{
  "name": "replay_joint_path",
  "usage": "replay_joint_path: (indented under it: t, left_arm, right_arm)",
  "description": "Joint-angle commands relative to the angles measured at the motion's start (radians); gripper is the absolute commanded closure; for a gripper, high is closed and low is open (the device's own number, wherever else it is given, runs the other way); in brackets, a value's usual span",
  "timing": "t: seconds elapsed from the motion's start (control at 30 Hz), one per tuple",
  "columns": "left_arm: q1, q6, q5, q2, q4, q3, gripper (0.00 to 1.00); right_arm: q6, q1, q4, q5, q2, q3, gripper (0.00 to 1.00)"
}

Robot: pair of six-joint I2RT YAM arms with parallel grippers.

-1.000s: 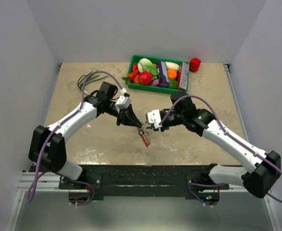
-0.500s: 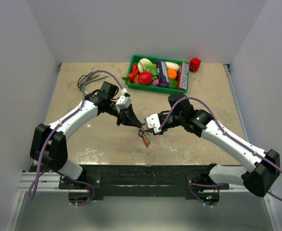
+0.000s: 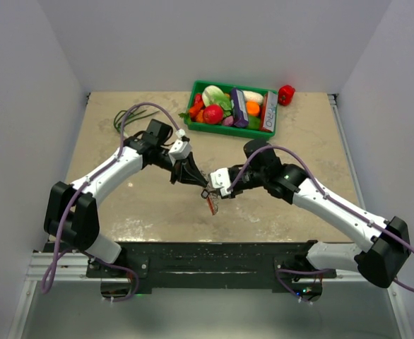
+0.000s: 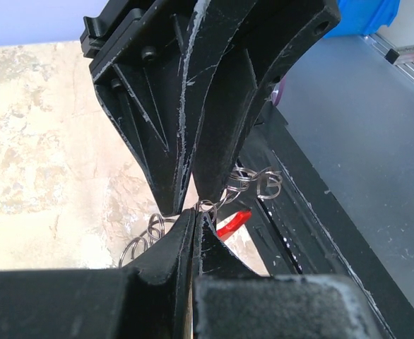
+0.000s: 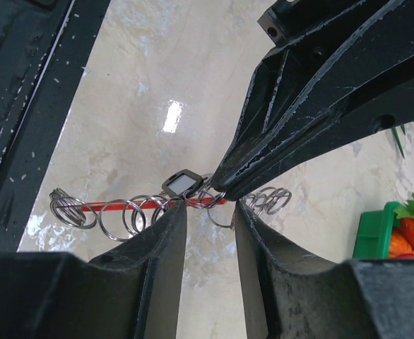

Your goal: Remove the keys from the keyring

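The keyring (image 5: pixel 214 198) is a bunch of thin silvery linked rings hanging above the tabletop, with a red tag (image 5: pixel 97 207) behind them. My left gripper (image 3: pixel 205 188) is shut on one ring at its very tips (image 5: pixel 225 189). A small black-framed key head (image 5: pixel 182 183) sits beside that pinch; I cannot make out any key blades. My right gripper (image 5: pixel 208 210) is open, its two fingertips either side of a ring loop just below the left tips. In the left wrist view the shut left gripper (image 4: pixel 195 215) meets the right fingers (image 4: pixel 214 141), with rings (image 4: pixel 253 182) and the red tag (image 4: pixel 233 222) beyond.
A green bin (image 3: pixel 195 124) of toy vegetables stands at the back centre, a red toy pepper (image 3: pixel 286 94) to its right. Green stalks (image 3: pixel 129 115) lie at the back left. The black base rail (image 3: pixel 207 256) runs along the near edge under the bunch.
My right gripper has moved left up to the bunch and its jaws have spread a little wider. The left gripper has stayed shut and almost still.
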Motion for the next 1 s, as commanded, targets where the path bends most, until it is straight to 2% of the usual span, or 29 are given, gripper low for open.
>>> replay_joint_path:
  t: [0.0,0.27,0.53,0.97]
  left_arm:
    - [0.011,0.030,0.173,-0.023,-0.002,0.037,1.00]
    - [0.025,0.018,0.181,-0.014,-0.004,0.045,1.00]
    - [0.036,0.001,0.207,0.009,0.002,0.047,1.00]
    - [0.034,-0.182,0.247,0.023,0.145,0.011,1.00]
  right_arm:
    - [-0.028,0.006,0.008,-0.001,-0.004,0.002,0.64]
    - [-0.130,0.016,-0.070,-0.010,-0.012,0.015,0.66]
    - [-0.126,0.035,-0.016,0.041,-0.010,0.001,0.67]
    - [-0.106,0.044,0.048,0.059,-0.001,-0.002,0.66]
